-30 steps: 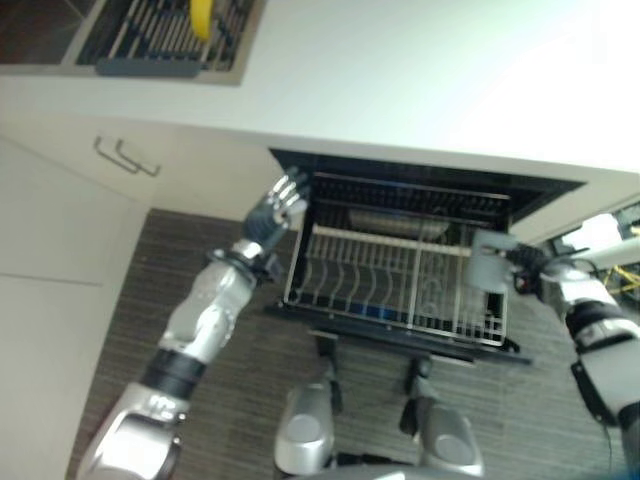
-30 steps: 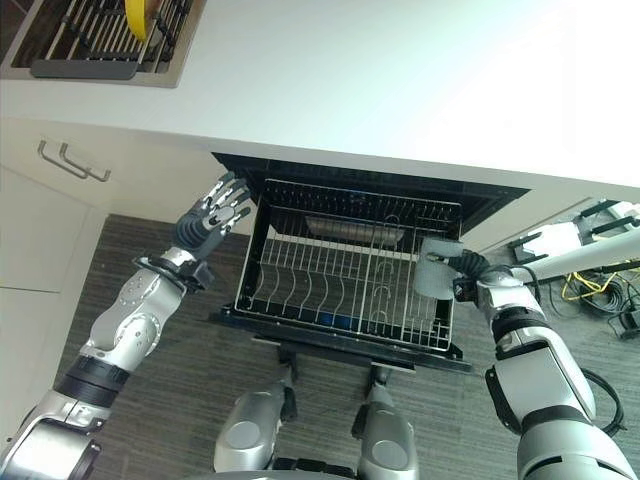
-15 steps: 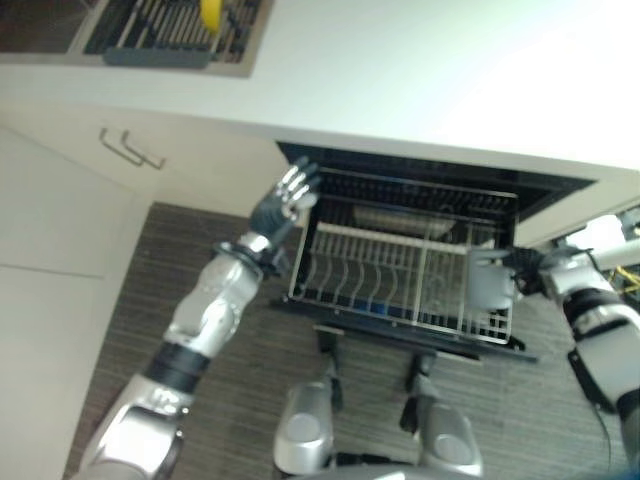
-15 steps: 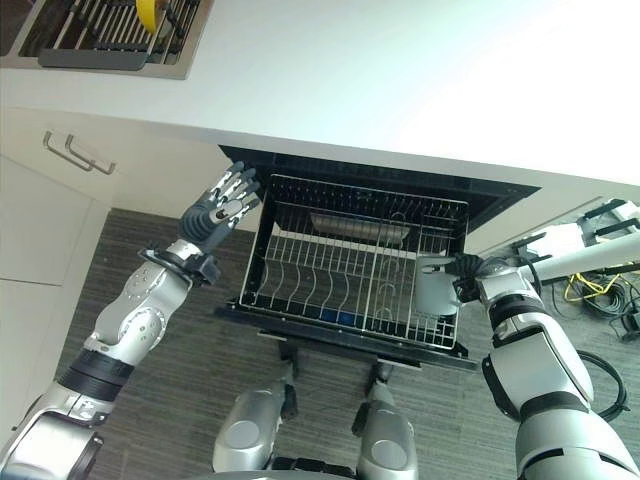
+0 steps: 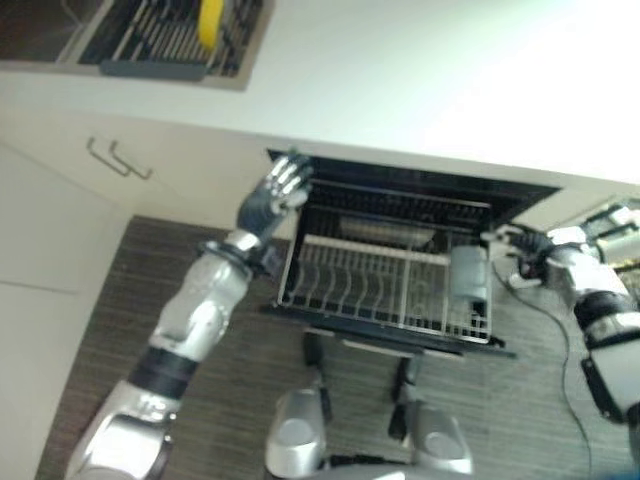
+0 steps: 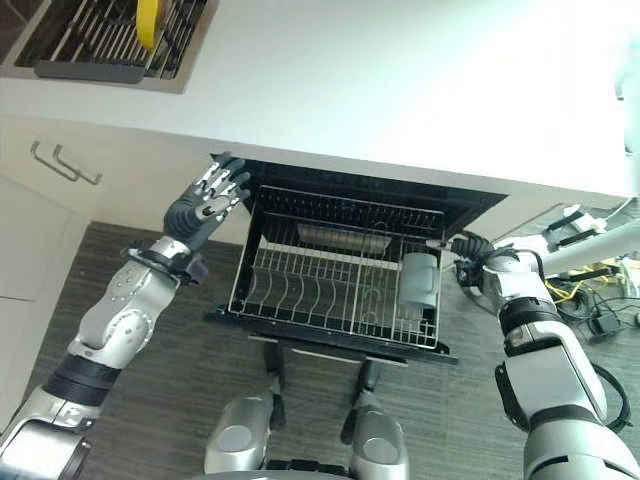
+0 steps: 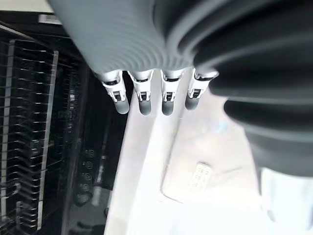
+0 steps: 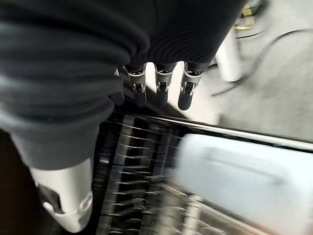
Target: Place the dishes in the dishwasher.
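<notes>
Lying on its side in the right-hand part of the pulled-out wire rack (image 6: 330,300) is a pale grey, smooth-sided cup (image 6: 418,280), its rounded body resting across the thin metal tines. The rack is a grid of bright steel wire with rows of upright curved prongs on its left part, and it sits in the pulled-out dark drawer of the dishwasher (image 6: 470,195), whose black opening is set under a flat white counter (image 6: 400,90).

The right hand (image 6: 468,247) is just beside the cup's right side, apart from it, its fingers straight and holding nothing; the right wrist view shows the dark-tipped fingers (image 8: 161,90) extended in a row above the rack's edge and the cup's pale wall.

The left hand (image 6: 203,203) is raised at the left corner of the dishwasher opening, fingers spread and empty, near the cream cabinet front with its metal bar handles (image 6: 55,162). In the left wrist view a small white label (image 7: 200,177) shows on a pale surface, its print too small to read.

At the far left, a yellow plate (image 6: 147,22) stands upright in a dark drying rack (image 6: 90,50) sunk into the counter. The floor (image 6: 150,400) is grey with fine stripes.
</notes>
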